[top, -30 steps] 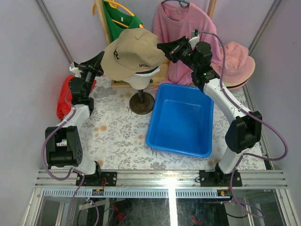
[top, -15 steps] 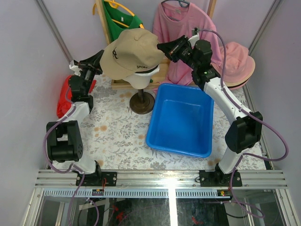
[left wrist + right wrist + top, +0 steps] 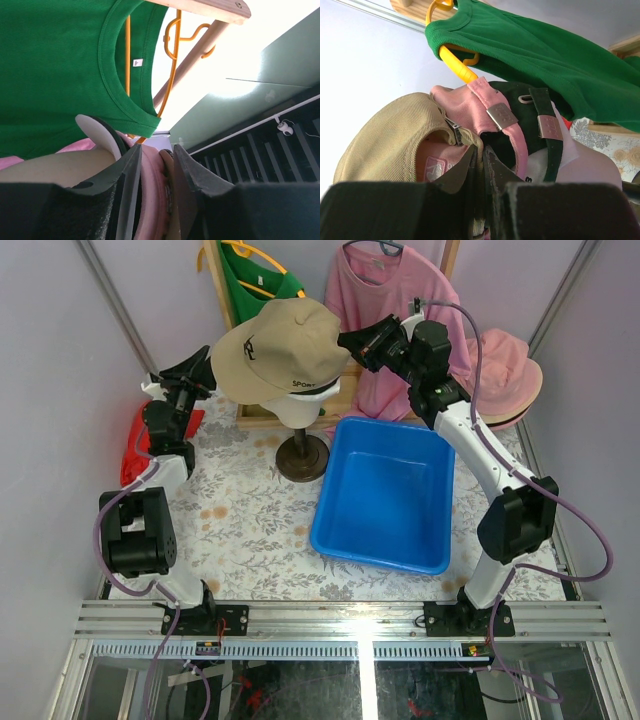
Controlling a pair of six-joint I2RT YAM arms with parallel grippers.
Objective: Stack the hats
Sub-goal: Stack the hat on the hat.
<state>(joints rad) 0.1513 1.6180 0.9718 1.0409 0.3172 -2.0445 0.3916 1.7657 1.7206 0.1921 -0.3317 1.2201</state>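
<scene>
A tan baseball cap (image 3: 280, 345) sits on top of the stack of hats on the cream mannequin head (image 3: 300, 408). My left gripper (image 3: 203, 370) is opening at the cap brims; the left wrist view shows a pink brim (image 3: 150, 185) and a tan edge between the jaws of that gripper (image 3: 156, 150). My right gripper (image 3: 352, 341) is shut on the tan cap's back strap, as the right wrist view shows (image 3: 484, 150). There the tan cap (image 3: 385, 135) lies over a pink cap (image 3: 470, 95) and a dark cap (image 3: 520, 102). A pink bucket hat (image 3: 505, 375) lies at the far right.
A blue bin (image 3: 385, 490) stands right of the head's wooden stand (image 3: 302, 455). A red cloth bundle (image 3: 130, 455) lies by the left wall. A green shirt (image 3: 250, 280) and a pink shirt (image 3: 375, 290) hang at the back.
The tan cap has shifted slightly up and to the left on the head. My left gripper moved left with the brim. My right gripper barely moved.
</scene>
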